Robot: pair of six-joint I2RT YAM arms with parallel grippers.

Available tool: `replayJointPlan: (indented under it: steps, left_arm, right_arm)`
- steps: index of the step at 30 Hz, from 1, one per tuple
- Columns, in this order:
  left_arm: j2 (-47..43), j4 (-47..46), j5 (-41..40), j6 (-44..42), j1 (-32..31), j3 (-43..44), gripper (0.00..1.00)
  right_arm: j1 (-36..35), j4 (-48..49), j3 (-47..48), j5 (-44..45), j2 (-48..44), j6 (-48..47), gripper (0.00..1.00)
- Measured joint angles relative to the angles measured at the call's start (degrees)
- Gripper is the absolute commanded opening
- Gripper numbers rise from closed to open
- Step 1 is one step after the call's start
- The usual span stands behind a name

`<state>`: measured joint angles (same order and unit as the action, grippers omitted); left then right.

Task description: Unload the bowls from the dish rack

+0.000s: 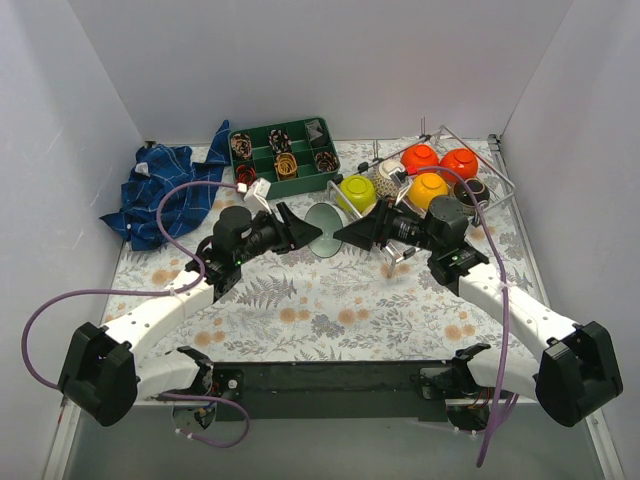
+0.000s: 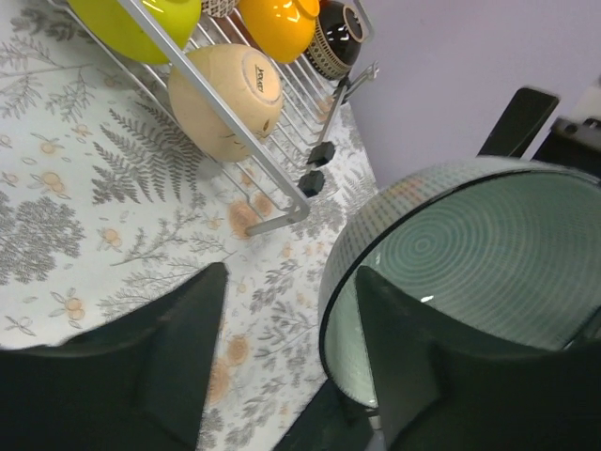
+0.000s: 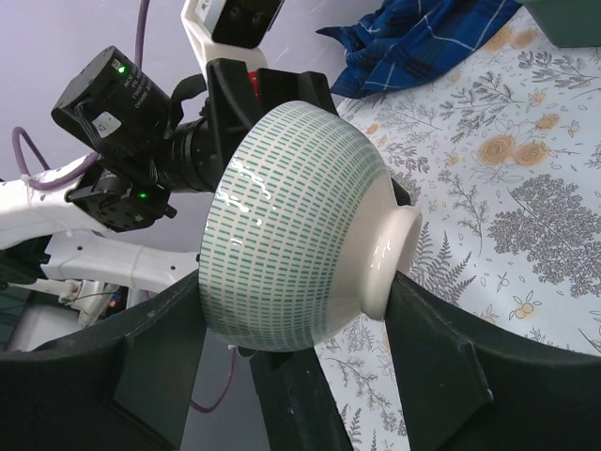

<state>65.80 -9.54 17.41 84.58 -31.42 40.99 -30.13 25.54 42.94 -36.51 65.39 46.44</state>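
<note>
I'm mid-handover. My right hand [image 3: 300, 315] grasps the pale mint bowl [image 3: 296, 221] on its side, rim against one finger and foot against the other, over the desk [image 1: 330, 300] and out of the wire rack [image 2: 235, 122]. My left hand [image 2: 289, 282] is spread, one finger inside the bowl and one outside its rim. It needs to pinch that wall before the right lets go. The glaze is glossy, probably slippery, with dashed green rows outside and fine rings inside.

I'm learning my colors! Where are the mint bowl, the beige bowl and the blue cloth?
mint bowl [image 3: 300, 235], right wrist view, on its striped outer side.
beige bowl [image 2: 192, 113], left wrist view, on its rounded side.
blue cloth [image 1: 160, 195], top view, on its middle.
</note>
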Motion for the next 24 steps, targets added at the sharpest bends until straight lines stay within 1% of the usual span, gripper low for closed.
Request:
replayJointPlan:
  steps: [1, 4, 5, 7, 8, 10, 11, 13, 14, 16, 18, 21, 23, 24]
  left_arm:
    - [0.0, -0.1, -0.4, 0.1, -0.2, 0.0, 0.27]
    - [0.0, -1.7, -1.0, 0.7, -0.6, -0.2, 0.08]
    - [-0.1, -2.1, -1.1, 0.8, -0.9, -0.3, 0.00]
    - [-0.3, -2.8, -1.0, 0.2, -1.0, -0.9, 0.00]
    - [-0.7, -2.9, -0.9, -0.3, -1.2, -1.3, 0.00]
    - [-1.3, -2.8, -1.1, -0.9, -1.4, -2.0, 0.00]
    - [-1.6, -2.4, -1.3, -1.2, -1.5, -2.1, 0.00]
    - [-2.6, -0.8, -2.0, -2.3, -1.9, -2.2, 0.00]
    - [-3.2, 0.0, -2.5, -3.0, -2.1, -2.2, 0.00]
    - [-4.7, 2.7, -5.0, -4.3, -2.4, -2.2, 0.00]
    - [-5.8, 6.6, -9.4, -5.6, -1.2, -2.0, 0.00]
    - [-6.1, 14.2, -15.5, -7.7, 2.4, -1.1, 0.00]
    - [-6.0, 18.7, -18.1, -9.1, 4.9, -0.3, 0.00]
    - [-5.7, 21.7, -19.0, -10.0, 7.1, 0.4, 0.00]
  right_arm:
    - [0.0, 0.7, -0.5, -0.1, 0.0, 0.4, 0.13]
    - [0.0, 2.0, -1.8, -0.3, 0.0, 1.7, 0.15]
    - [-0.1, 2.3, -2.2, -0.3, 0.0, 1.9, 0.22]
    - [-0.1, 3.0, -2.9, -0.1, 0.0, 2.9, 0.34]
    - [0.0, 3.3, -3.1, 0.2, 0.0, 3.6, 0.49]
    - [0.0, 3.9, -3.9, 0.2, -0.2, 4.2, 0.63]
    - [0.0, 4.3, -4.3, 0.3, -0.3, 4.2, 0.73]
    - [-0.3, 4.4, -5.1, 0.4, -0.9, 3.9, 0.80]
    - [-0.4, 4.1, -5.2, 0.4, -1.3, 3.4, 0.85]
    - [-0.5, 1.3, -5.2, 1.4, -2.3, 0.9, 0.90]
    - [-0.1, -3.4, -4.9, 3.0, -3.8, -2.8, 0.92]
    - [0.1, -14.9, -0.7, 8.3, -4.7, -9.8, 0.94]
    - [0.1, -21.2, 2.6, 12.4, -4.7, -13.9, 0.95]
    - [0.1, -24.6, 4.4, 15.0, -4.8, -16.2, 0.96]
